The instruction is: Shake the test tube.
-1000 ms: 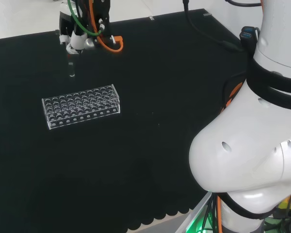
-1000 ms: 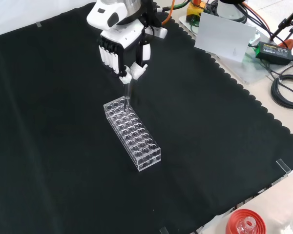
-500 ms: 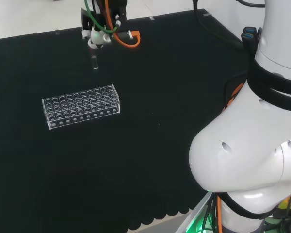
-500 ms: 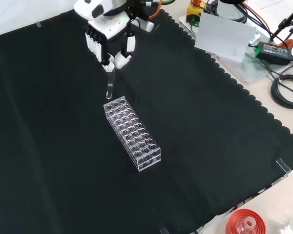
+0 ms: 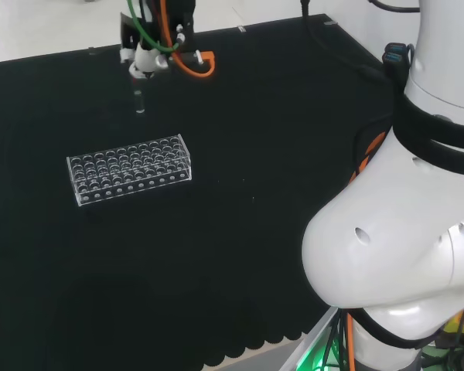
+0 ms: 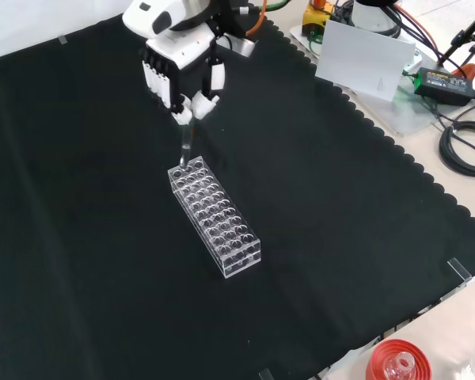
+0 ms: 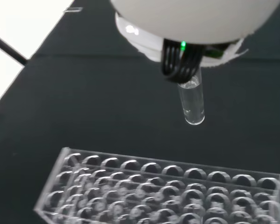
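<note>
Here, my hand (image 6: 179,73) is pinching the top of the test tube (image 6: 184,145) between curled fingers | test tube is hanging upright in the air, above and clear of the rack's (image 6: 214,217) far end in the front view | rack is standing on the black cloth (image 6: 332,237)

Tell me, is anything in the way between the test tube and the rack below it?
Nothing visible. The hand pinches the test tube at its top, and only open air separates the tube's bottom from the clear rack.
</note>
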Controlling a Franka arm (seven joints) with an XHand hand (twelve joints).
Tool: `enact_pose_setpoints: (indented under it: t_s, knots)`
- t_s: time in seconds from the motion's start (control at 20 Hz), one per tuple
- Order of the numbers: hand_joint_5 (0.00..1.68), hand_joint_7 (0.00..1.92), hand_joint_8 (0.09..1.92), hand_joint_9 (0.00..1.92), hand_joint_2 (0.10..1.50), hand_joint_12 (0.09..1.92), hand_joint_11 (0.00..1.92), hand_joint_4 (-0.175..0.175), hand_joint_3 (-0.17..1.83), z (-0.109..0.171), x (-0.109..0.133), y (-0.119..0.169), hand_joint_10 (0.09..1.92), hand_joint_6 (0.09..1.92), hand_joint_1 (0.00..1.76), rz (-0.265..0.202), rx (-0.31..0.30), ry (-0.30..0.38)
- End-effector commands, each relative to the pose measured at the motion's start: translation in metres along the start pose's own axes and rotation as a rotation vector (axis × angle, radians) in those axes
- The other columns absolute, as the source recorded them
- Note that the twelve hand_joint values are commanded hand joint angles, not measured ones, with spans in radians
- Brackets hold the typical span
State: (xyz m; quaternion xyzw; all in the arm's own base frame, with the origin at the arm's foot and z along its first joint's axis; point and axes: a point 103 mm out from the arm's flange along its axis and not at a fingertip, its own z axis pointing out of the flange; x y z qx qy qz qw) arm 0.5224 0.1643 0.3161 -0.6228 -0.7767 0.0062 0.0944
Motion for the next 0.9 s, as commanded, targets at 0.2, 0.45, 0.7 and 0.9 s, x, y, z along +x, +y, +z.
enact_pose_setpoints:
  t_s: [0.2, 0.45, 0.7, 0.9]
  knots:
    - [1.34, 1.47, 0.60, 1.33, 0.51, 0.94, 1.30, -0.175, 0.83, 0.003, 0.002, 0.005, 0.52, 0.58, 1.44, -0.005, 0.004, -0.012]
    - [1.34, 1.47, 0.60, 1.33, 0.51, 0.94, 1.30, -0.175, 0.83, 0.002, -0.026, 0.004, 0.52, 0.58, 1.44, 0.047, 0.004, -0.049]
    - [1.34, 1.47, 0.60, 1.33, 0.51, 0.94, 1.30, -0.175, 0.83, 0.000, -0.037, 0.003, 0.52, 0.58, 1.44, 0.068, -0.001, -0.058]
    - [1.34, 1.47, 0.60, 1.33, 0.51, 0.94, 1.30, -0.175, 0.83, 0.000, -0.035, 0.003, 0.52, 0.58, 1.44, 0.060, -0.003, -0.051]
